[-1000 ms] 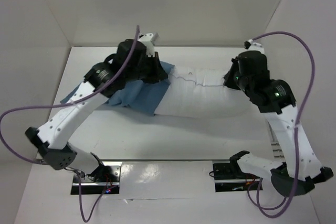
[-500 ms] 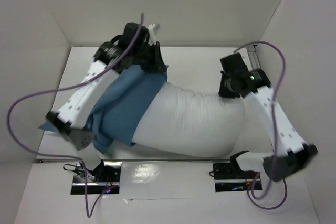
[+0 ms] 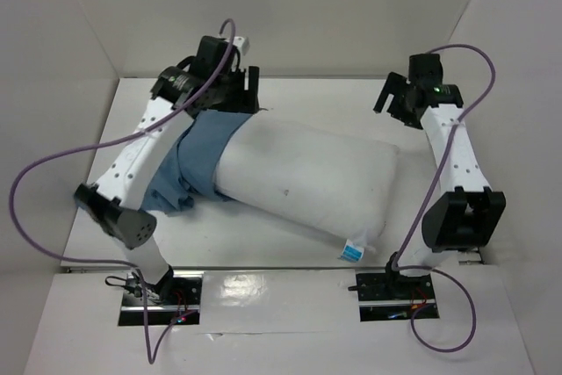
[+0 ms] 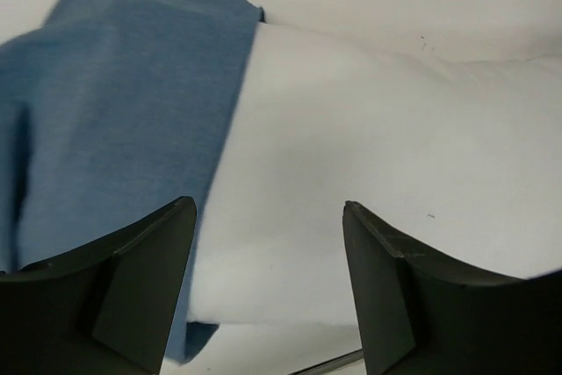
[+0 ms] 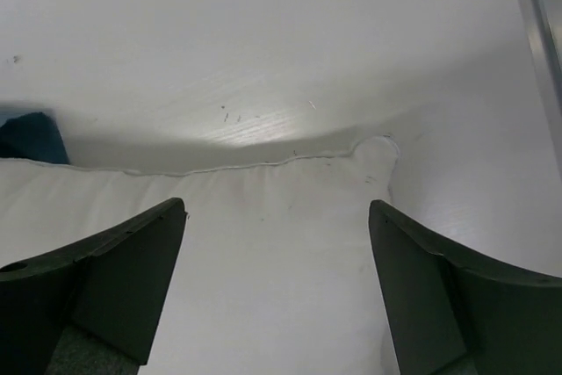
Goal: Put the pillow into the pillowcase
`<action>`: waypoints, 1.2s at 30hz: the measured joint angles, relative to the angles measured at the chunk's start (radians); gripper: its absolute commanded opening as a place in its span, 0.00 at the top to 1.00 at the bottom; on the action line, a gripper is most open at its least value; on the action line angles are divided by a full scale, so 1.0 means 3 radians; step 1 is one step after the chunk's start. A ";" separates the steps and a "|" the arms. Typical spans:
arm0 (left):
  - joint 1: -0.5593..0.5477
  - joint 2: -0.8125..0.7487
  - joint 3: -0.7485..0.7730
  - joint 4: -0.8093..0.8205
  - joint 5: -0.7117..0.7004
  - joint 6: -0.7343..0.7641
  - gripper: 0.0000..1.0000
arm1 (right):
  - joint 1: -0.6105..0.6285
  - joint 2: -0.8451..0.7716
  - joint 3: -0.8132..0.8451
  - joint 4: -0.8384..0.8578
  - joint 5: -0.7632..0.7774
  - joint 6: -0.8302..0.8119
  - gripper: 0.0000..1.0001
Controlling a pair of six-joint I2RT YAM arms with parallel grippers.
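Pillow lengthwise far-left to near-right, left end in pillowcase; left gripper, right gripper agape, empty

Wht table, wht walls

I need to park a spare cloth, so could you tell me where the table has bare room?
Bare table along the back wall, between the left gripper and right gripper, plus a strip between the pillow and the near edge. Crowded on the left, under the pillowcase and left arm.
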 measured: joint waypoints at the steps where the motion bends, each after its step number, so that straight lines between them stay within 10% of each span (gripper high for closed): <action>1: -0.0001 -0.0144 -0.0078 -0.0013 -0.0079 0.0033 0.19 | -0.0045 -0.0123 -0.0093 0.0022 -0.0062 -0.0001 0.07; 18: -0.0034 -0.0324 -0.1216 -0.0187 -0.0938 0.0045 0.25 | -0.0364 -0.1514 -0.1629 -0.0369 -0.0806 -0.0004 0.00; 22: 0.0009 -0.0306 -0.1244 -0.0099 -0.0999 0.0031 0.40 | -0.0365 -0.1682 -0.1859 -0.0393 -0.1095 -0.0024 0.00; 27: 0.0144 -0.0200 -0.1258 -0.0070 -0.0996 -0.0051 0.86 | -0.0365 -0.1754 -0.2308 -0.0172 -0.1603 0.0004 0.00; 36: 0.0170 -0.0149 -0.1114 -0.0112 -0.0907 -0.0039 0.89 | -0.0383 -0.1755 -0.2524 0.0113 -0.1890 0.0022 0.00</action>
